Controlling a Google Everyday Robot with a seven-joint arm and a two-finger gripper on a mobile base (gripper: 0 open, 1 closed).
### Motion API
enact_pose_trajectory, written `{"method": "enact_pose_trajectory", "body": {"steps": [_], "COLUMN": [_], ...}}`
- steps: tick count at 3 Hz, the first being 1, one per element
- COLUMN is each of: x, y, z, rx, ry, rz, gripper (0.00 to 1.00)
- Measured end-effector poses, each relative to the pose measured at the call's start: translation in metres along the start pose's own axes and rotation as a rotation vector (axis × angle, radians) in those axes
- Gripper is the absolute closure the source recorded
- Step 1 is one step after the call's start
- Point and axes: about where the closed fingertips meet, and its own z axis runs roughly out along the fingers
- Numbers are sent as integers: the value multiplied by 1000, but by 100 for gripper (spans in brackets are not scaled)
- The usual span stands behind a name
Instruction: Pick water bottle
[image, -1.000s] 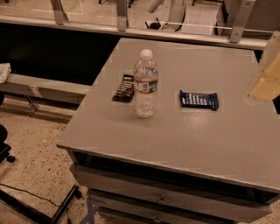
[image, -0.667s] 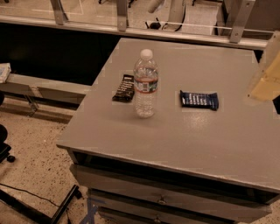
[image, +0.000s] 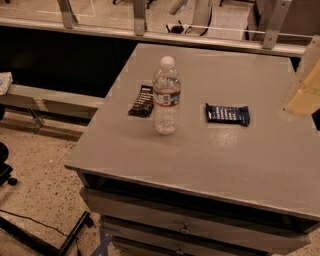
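Observation:
The water bottle (image: 166, 96) stands upright on the grey table (image: 200, 155), left of its middle. It is clear and ribbed, with a white cap and a narrow red and blue-green label band. My gripper (image: 306, 85) shows only as a pale tan part at the right edge of the view. It is well to the right of the bottle, above the table and not touching anything.
A flat black snack wrapper (image: 141, 100) lies just left of the bottle. A dark blue wrapper (image: 227, 114) lies to its right. The table has drawers at the front. A metal railing (image: 150, 30) runs behind it. The floor drops away on the left.

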Motion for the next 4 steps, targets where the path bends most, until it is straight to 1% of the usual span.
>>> {"method": "enact_pose_trajectory", "body": {"steps": [4], "x": [0], "y": [0], "z": [0], "rx": [0], "ry": [0], "rz": [0], "gripper": [0]}}
